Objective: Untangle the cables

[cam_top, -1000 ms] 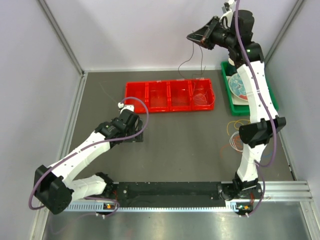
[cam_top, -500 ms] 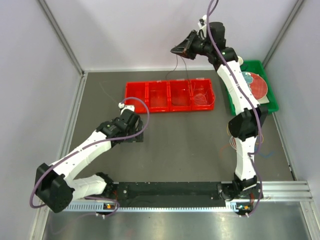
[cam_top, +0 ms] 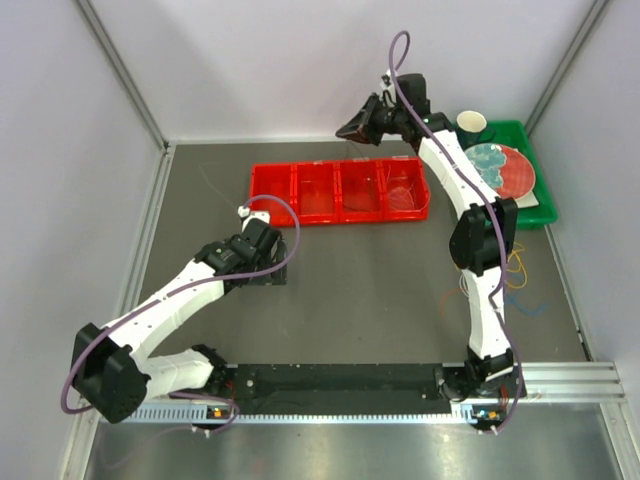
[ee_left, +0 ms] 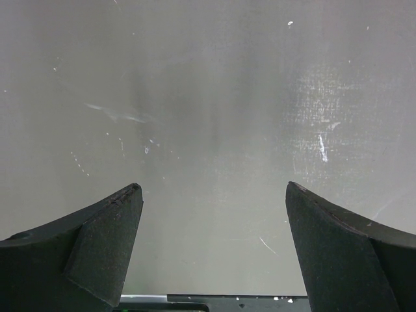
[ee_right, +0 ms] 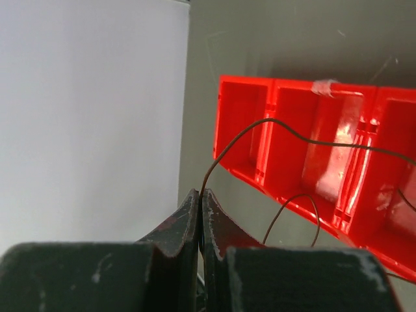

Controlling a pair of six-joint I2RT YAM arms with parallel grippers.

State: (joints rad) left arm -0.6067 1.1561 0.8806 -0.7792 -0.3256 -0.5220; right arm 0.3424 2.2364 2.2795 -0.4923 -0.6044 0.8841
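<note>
Cables (cam_top: 513,272) lie in a loose tangle of hair-thin loops on the grey table (cam_top: 380,270), beside the lower part of the right arm. Orange-yellow, blue and pale strands show, but they are too fine to count. One more, a dark wire (ee_right: 260,121), is pinched between the pressed-together fingers of the right gripper (ee_right: 200,195). It is held high near the back of one red tray (cam_top: 318,195) with four compartments, and arches out over it. A second ago this gripper was higher and further right, but still left of the green bin (cam_top: 535,208). Now two plates (cam_top: 505,168) and one cup (cam_top: 472,125) show in that bin. The left gripper (ee_left: 214,195) has not moved: fingers spread wide, holding nothing, close over bare table.
</note>
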